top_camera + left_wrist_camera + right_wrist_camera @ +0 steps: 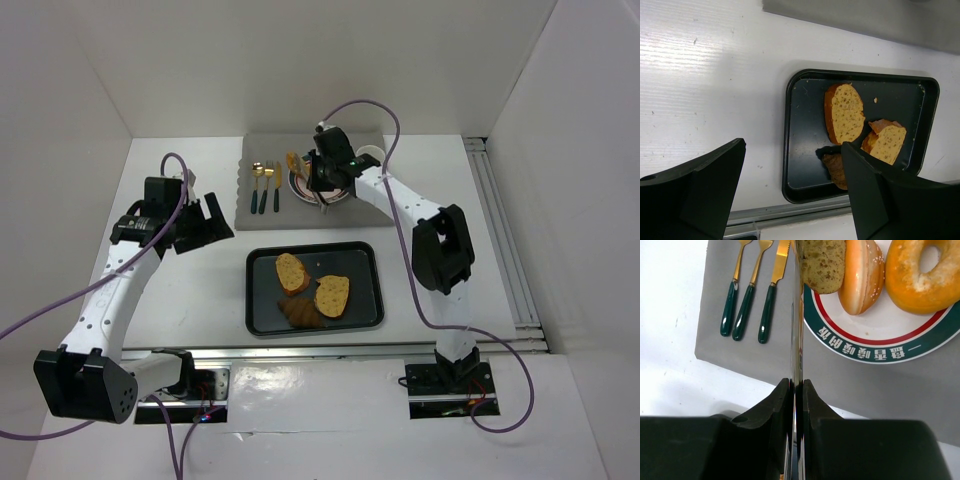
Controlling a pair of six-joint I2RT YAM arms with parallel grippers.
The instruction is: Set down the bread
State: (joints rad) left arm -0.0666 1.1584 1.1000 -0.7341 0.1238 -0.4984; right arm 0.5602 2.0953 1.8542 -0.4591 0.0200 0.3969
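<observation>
Bread is found in two places. On the black tray (865, 74), which lies on the white worktop (715, 75), two toasted slices (845, 112) are laid close together. A dark croissant (834, 167) lies just beside them towards the near edge, partly hidden in the left wrist view by one finger. On the round plate (865, 342), which carries a green band and a red line and rests on the grey mat (740, 350), a ring bagel (925, 272), an orange oval roll (862, 275) and a third toasted slice (824, 262) are set in a row, close against one another. The slice lies at the plate's rim. Three pieces of cutlery (750, 295) with green handles and gold heads are laid parallel on the mat, apart from the plate

The left fingers (700, 190) are held wide apart above the worktop, beside the tray, with nothing between them. The right fingers (770, 410) are pressed together over the mat, and a thin edge-on strip (796, 315) is clamped between them. Its far end reaches the left edge of the slice on the plate. What the strip is cannot be told
</observation>
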